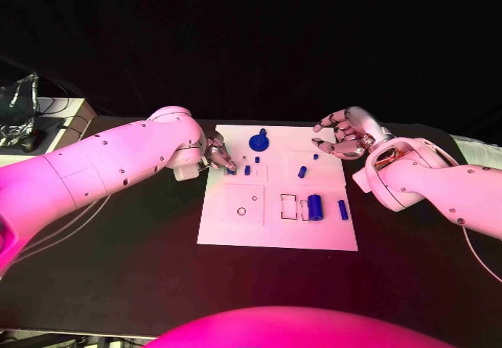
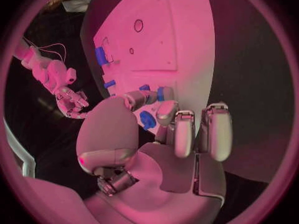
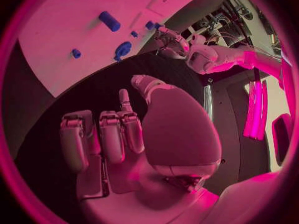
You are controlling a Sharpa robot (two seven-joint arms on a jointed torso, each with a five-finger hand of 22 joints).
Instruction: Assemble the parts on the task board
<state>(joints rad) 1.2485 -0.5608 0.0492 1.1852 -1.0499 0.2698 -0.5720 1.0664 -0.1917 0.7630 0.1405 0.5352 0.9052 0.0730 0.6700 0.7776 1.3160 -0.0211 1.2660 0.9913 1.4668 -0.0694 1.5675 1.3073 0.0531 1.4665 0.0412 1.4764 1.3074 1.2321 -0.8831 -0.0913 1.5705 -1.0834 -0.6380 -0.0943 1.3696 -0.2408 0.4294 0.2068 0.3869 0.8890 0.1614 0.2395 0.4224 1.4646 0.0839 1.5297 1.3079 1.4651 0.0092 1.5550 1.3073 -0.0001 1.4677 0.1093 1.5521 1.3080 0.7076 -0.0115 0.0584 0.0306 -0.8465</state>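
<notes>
The white task board (image 1: 277, 228) lies in the middle of the black table. My left hand (image 1: 217, 156) is low over its far left corner, and thumb and a finger pinch a small blue part (image 2: 147, 119) there. Close by are a blue round knob (image 1: 260, 140) and short blue pins (image 1: 247, 170). Another blue pin (image 1: 302, 172) lies mid-board. A thick blue cylinder (image 1: 314, 207) and a thin one (image 1: 342, 209) lie on the near right side. My right hand (image 1: 343, 138) hovers over the far right corner, fingers loosely curled and apart, holding nothing.
Round holes (image 1: 241, 212) and a rectangular slot (image 1: 288, 208) mark the board's near half. Bare black table (image 1: 125, 254) surrounds the board. Cables and equipment (image 1: 26, 116) sit beyond the table's far left corner.
</notes>
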